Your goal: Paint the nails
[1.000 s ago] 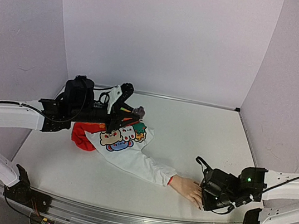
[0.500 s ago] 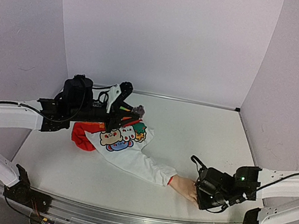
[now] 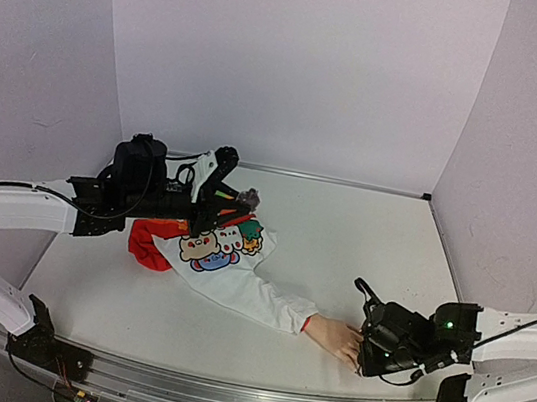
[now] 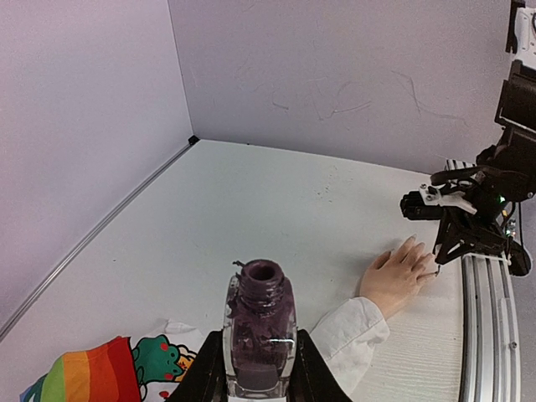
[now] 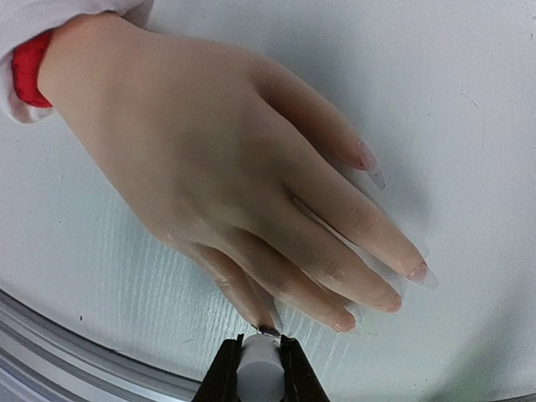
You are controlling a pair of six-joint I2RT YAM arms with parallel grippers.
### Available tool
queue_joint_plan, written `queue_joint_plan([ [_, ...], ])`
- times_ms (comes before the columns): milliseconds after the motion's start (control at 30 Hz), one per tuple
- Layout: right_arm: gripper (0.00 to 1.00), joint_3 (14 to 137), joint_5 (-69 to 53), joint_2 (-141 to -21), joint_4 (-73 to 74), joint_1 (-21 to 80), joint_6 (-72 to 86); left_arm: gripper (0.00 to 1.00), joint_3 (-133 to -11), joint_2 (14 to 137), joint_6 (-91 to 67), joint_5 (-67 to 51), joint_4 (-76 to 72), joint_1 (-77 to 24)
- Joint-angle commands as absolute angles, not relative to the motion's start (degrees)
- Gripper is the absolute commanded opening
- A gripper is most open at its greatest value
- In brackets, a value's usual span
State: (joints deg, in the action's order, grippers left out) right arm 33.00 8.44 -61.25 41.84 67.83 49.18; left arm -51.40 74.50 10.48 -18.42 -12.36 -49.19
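This looks like a robotics lab booth. Bare pale lilac walls (image 3: 299, 64) box in a white desk (image 3: 364, 236), and an aluminium rail (image 3: 219, 394) along its near edge carries the cabled left arm (image 3: 15, 209) and right arm (image 3: 532, 331).

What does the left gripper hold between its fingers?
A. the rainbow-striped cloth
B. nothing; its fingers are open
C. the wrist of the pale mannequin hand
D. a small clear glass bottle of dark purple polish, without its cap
D: in the left wrist view the left gripper is shut on the small clear glass bottle of dark purple polish, whose round neck stands open at the top.
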Motion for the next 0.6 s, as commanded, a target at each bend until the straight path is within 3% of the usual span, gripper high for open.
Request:
queue_joint_plan([
  [0, 0.0, 33.42, 10.46, -60.69, 44.2, 68.12, 50.31, 0.0, -52.72, 73.13, 10.32, -18.34, -13.72, -49.34],
  [567, 0.0, 35.59, 10.02, -66.31, 41.9, 68.12, 48.2, 0.0, -52.21, 72.32, 10.37, -18.02, -13.63, -49.31],
])
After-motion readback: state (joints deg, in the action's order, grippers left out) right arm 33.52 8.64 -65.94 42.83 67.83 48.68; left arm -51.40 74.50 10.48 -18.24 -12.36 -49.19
